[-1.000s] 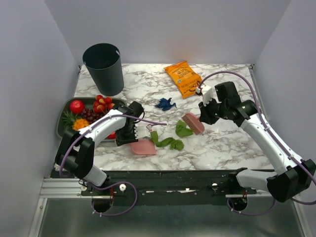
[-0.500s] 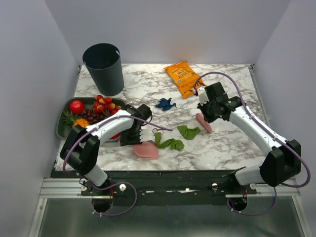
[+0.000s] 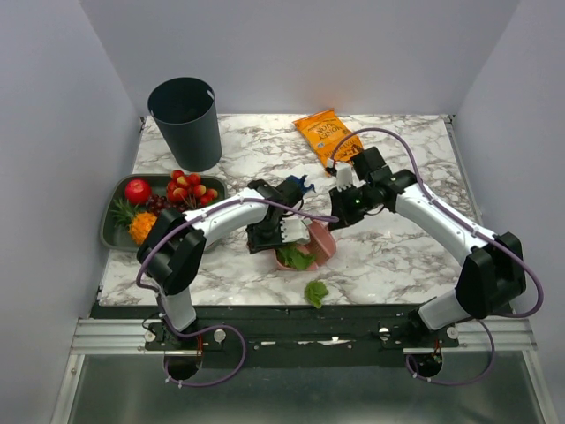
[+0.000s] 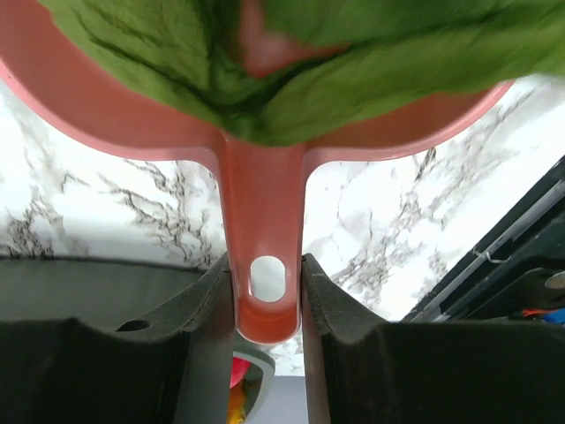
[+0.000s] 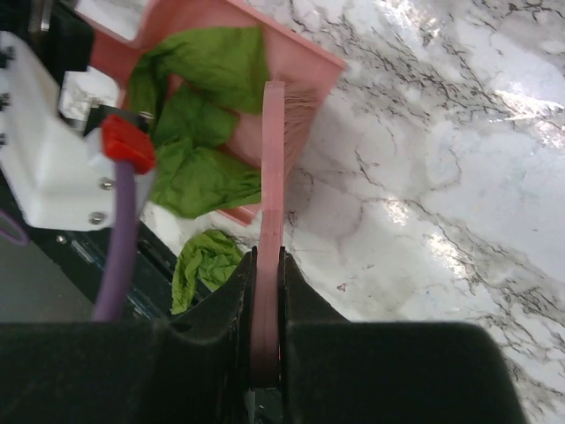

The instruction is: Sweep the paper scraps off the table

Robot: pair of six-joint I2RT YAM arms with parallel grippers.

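Left arm [image 3: 214, 218], right arm [image 3: 441, 226]: white shells, black joints, purple cables [image 3: 388, 132], red cable collar [image 5: 126, 146], silver screws [image 5: 105, 184].

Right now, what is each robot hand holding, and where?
Left gripper: the pink dustpan, by its handle. Right gripper: the pink brush, by its thin near end.

Both arms reach inward, left tool [image 3: 285, 233] and right tool [image 3: 339, 214] clamped.

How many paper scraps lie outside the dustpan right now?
2. A green scrap lies at the front edge of the table, just off the pink dustpan. A blue scrap lies mid-table, partly hidden by the left arm. More may be hidden under the arms.
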